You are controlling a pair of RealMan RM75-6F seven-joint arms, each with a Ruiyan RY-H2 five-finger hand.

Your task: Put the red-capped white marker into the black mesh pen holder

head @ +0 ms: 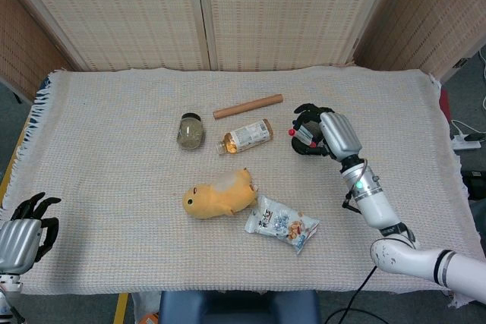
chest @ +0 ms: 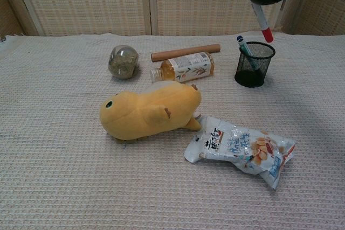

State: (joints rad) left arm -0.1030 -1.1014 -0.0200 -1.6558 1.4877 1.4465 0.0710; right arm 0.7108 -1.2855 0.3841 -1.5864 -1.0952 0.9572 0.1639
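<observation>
Held above the near left edge of the table, the left hand [head: 23, 234] holds nothing, its dark fingers loosely spread, and plays no part in this step. Moving right, a jar [chest: 123, 61], a wooden stick [chest: 185, 53], a bottle [chest: 186, 67] and a yellow plush toy [chest: 148, 111] lie well to the left of the working fingers, and a snack bag nearer the front, all out of their way.

The step in hand looks like the carry-over: the marker is off the table and poised for the drop. The right hand [head: 328, 131] grips the marker [chest: 257, 10] near its upper end, fingers curled around the white barrel. In the chest view the marker hangs down from the fingers at a slight tilt, one red end just left of them at the top, the other red end pointing down, above the rim of the pen holder [chest: 254, 64]. The holder stands below the fingers with a blue-capped pen [chest: 244, 47] leaning inside at its left.

Next, I judge, the hand must lower the marker until its bottom end clears the rim, avoid the pen already inside, then let go.
</observation>
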